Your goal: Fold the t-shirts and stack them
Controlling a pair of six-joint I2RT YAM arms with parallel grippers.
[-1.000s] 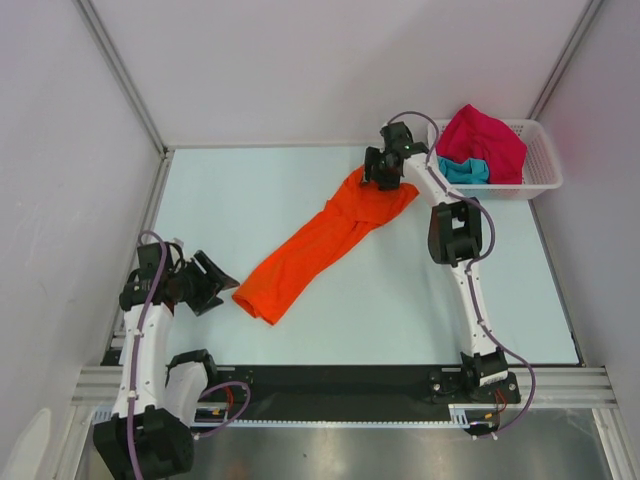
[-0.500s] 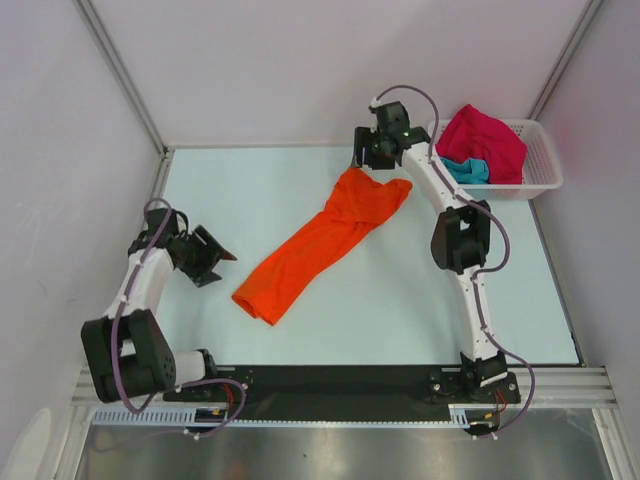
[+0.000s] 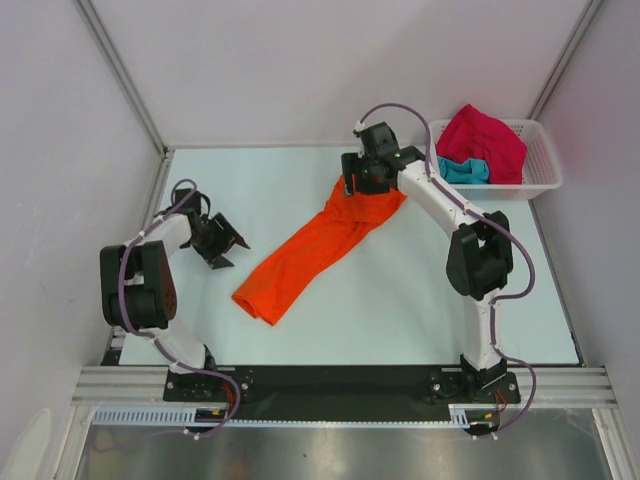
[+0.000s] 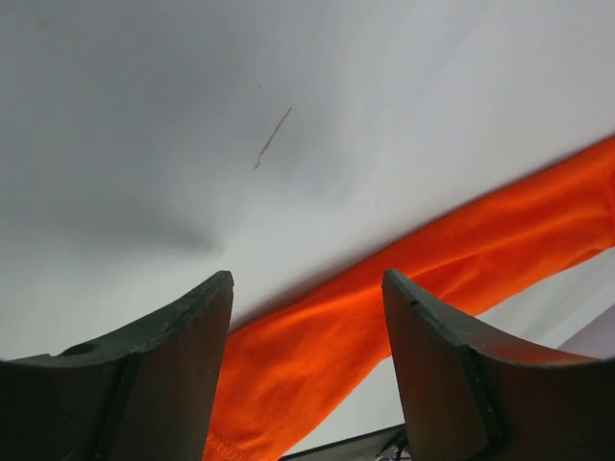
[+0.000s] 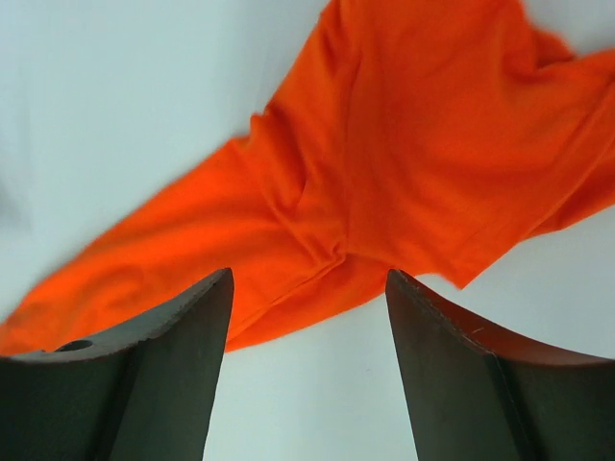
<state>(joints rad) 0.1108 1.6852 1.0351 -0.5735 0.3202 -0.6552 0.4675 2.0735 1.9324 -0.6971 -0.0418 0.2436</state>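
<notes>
Orange t-shirt [image 3: 310,250]: lay unfolded on the worktop [image 3: 400,310], bunched into a long diagonal strip.
Left jaws: spread wide and empty, left of the orange t-shirt's near half and apart from it.
Right jaws: spread wide, gripping nothing, over the orange t-shirt's far end; whether they touched it could not be told.
Basket [image 3: 540,178]: right of the orange t-shirt's far end; held a heaped crimson-pink t-shirt [image 3: 485,140] and a teal t-shirt [image 3: 462,170].
Hidden: the teal t-shirt was mostly buried under the crimson-pink one.
</notes>
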